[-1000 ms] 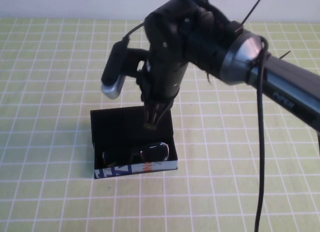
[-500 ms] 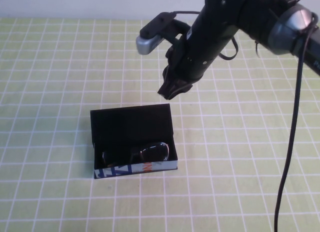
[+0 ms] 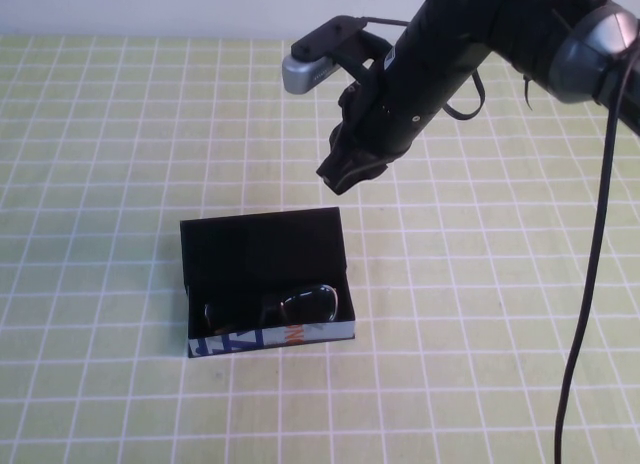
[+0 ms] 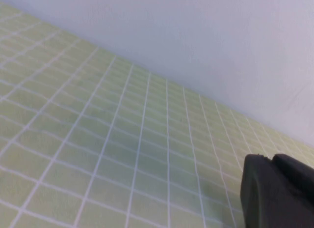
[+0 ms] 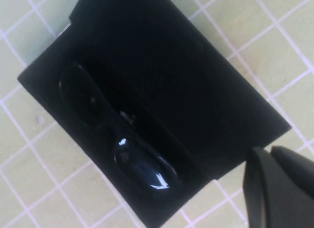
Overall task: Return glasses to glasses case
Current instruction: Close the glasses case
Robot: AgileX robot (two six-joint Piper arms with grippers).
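The glasses (image 3: 268,309) lie inside the open case (image 3: 267,284), lower left of centre. The right gripper (image 3: 345,174), closed and empty, hangs above. The left gripper (image 4: 277,191) is apart; its fingers are closed. Only the lid remains to be shut.

Black right arm (image 3: 430,64), silver-grey camera (image 3: 312,72), trailing black cable (image 3: 590,284).

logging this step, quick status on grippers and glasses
Right gripper shut, empty, above table beyond the case. Left gripper moving off to the side. Glasses inside open glasses case. Nothing in the way.
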